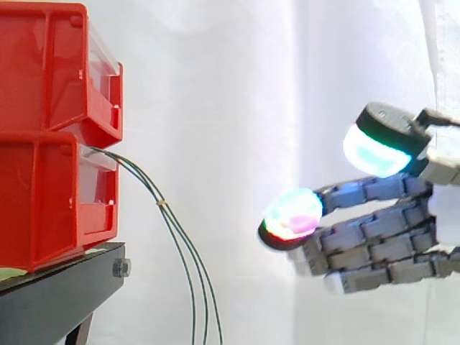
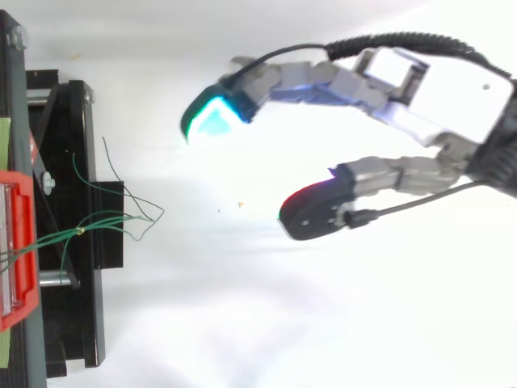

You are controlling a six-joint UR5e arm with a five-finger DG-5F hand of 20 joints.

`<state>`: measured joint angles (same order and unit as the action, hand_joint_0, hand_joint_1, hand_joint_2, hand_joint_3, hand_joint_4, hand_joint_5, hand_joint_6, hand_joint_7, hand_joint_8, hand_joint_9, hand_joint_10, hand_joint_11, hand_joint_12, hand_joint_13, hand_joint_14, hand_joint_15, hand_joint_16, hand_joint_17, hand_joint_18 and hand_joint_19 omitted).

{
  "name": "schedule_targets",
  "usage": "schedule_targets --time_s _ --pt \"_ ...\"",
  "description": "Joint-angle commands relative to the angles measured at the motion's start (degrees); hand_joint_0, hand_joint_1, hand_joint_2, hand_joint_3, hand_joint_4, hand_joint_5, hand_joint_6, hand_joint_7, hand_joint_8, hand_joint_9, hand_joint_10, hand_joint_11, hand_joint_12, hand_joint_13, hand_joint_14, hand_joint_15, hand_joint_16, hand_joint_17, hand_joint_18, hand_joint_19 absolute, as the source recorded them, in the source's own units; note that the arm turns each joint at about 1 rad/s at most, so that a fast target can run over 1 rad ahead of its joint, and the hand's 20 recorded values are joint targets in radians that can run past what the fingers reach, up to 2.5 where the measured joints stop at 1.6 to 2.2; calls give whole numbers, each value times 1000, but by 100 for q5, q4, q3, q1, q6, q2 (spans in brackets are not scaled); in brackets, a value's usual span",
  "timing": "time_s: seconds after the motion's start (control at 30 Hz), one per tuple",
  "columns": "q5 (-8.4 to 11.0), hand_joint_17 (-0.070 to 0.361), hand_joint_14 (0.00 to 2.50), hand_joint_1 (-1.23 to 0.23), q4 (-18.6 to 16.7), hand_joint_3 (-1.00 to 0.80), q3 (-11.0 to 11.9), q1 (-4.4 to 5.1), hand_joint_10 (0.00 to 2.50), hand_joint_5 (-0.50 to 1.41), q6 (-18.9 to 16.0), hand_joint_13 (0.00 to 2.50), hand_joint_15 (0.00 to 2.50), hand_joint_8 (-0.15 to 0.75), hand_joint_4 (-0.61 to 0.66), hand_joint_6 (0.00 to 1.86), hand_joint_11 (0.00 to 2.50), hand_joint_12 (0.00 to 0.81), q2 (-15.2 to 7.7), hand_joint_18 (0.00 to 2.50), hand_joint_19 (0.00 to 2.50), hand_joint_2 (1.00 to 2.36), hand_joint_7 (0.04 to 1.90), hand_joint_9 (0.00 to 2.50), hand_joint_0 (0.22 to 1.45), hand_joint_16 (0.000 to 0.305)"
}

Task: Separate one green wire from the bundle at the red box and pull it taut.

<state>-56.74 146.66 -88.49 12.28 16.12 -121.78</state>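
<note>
Green thin wires [image 1: 162, 205] hang bundled from stacked red plastic bins [image 1: 43, 144]; my robot hand [image 1: 381, 244], fingers apart and empty, should approach level and pinch one outer strand.

The white curtain [image 1: 215, 86] is lit brightly and evenly; the robot hand [image 2: 440, 93] is bleached by glare; shadows are faint.
</note>
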Motion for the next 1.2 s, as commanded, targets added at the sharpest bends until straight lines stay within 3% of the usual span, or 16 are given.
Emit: schedule_targets --time_s 0.0,0.03,0.07,0.13,0.17,0.27,0.33,0.57,0.7,1.0,1.17 --pt "-101 87 0 -543 469 -500 535 -32 0 -222 -276 201 0 204 154 501 0 266 -416 121 237 1000 661 392 539 39" --pt "-109 87 0 -543 469 -500 622 -41 0 -221 -303 201 0 203 153 501 0 266 -478 121 245 1000 661 392 539 39" --pt "-189 88 0 -543 496 -500 965 -94 0 -221 -426 201 0 203 153 501 0 266 -759 122 246 1000 657 392 539 39" --pt "-276 87 0 -544 513 -500 1159 -111 0 -222 -487 202 0 204 154 501 0 266 -935 119 244 1000 657 390 540 39" --pt "-382 87 0 -544 583 -500 1396 -138 0 -222 -514 202 0 203 154 501 0 266 -1102 119 245 1000 657 391 539 39" --pt "-505 87 0 -544 777 -500 1800 -155 0 -222 -531 203 0 204 154 501 0 266 -1427 118 244 1000 654 389 540 39" --pt "-514 87 0 -544 768 -500 1914 -155 0 -222 -505 204 0 204 155 501 0 266 -1533 120 245 1000 653 388 540 39" --pt "-514 87 0 -544 311 -500 1967 -67 0 -222 -74 211 0 205 152 501 0 267 -1603 122 243 1000 653 392 539 39" --pt "-505 87 0 -544 197 -500 1958 -41 0 -222 -39 215 0 205 153 501 0 268 -1603 123 249 1000 650 394 540 39" --pt "-505 87 0 -554 364 -500 2038 64 0 -195 -101 323 9 218 173 501 0 270 -1603 241 291 1000 667 522 546 38" --pt "-514 86 0 -561 988 -500 2371 135 0 -181 -189 377 33 224 180 501 0 271 -1594 287 302 1000 692 586 550 38"
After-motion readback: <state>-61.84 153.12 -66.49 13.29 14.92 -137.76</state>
